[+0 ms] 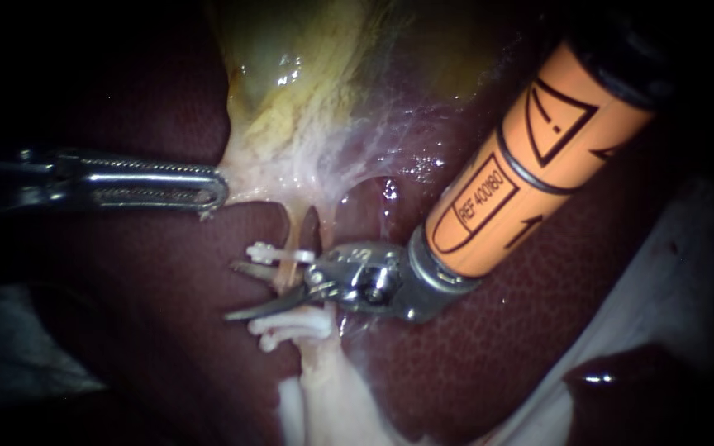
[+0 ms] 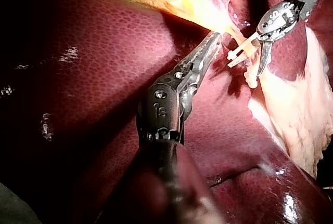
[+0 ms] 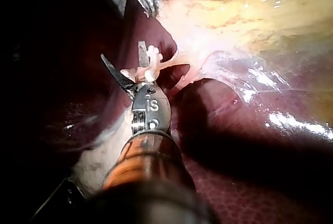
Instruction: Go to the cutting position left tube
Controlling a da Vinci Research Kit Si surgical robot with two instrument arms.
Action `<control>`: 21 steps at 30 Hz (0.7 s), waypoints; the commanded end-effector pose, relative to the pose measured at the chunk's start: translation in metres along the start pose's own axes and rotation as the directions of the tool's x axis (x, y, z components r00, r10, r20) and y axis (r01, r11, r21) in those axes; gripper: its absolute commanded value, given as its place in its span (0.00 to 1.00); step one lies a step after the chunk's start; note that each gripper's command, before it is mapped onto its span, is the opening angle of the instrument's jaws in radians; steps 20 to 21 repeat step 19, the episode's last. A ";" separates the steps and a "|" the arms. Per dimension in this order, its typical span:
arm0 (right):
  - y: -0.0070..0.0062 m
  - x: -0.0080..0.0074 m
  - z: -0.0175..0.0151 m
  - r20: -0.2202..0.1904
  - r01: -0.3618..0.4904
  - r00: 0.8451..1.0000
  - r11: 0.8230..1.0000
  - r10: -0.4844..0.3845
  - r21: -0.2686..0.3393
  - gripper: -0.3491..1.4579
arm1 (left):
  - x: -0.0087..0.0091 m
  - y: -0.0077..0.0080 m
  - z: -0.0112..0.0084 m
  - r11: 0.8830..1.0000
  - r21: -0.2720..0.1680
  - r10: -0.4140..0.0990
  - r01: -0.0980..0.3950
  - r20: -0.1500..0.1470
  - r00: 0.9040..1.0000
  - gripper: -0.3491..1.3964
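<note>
Left tube [image 1: 292, 234], a thin tan strand, runs down from the pale neck of the gallbladder [image 1: 307, 83] across the dark liver [image 1: 539, 347]. Nearest the camera, the right instrument [image 1: 235, 291] on its orange shaft reaches the tube from the side. Its hand, a pair of curved blades, is released, spread wide with the tube standing between the blades. A white clip [image 1: 278, 252] sits on the tube just above the blades, and more clips [image 1: 291, 326] sit on it just below them. Beyond the tube, the left instrument [image 1: 218, 192] has its hand clenched on pale tissue at the gallbladder's neck, where the tube begins
</note>
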 end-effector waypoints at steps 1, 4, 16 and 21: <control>-0.0001 0.0000 0.0000 0.001 -0.001 1.000 1.000 0.001 0.001 0.95 | 0.0000 0.0000 0.0000 1.000 -0.001 0.001 -0.001 0.000 1.000 0.00; -0.0002 0.0000 0.0000 0.001 -0.013 1.000 1.000 0.013 0.001 0.95 | 0.0000 0.0000 -0.0001 1.000 -0.001 0.001 -0.001 0.000 1.000 0.00; -0.0003 0.0000 -0.0001 0.000 -0.031 1.000 1.000 0.031 0.002 0.96 | 0.0000 0.0000 -0.0001 1.000 -0.002 0.001 -0.001 0.000 1.000 0.00; -0.0002 0.0000 -0.0001 0.000 -0.031 1.000 1.000 0.031 0.001 0.96 | 0.0000 0.0000 -0.0001 1.000 -0.002 0.001 -0.001 0.000 1.000 0.00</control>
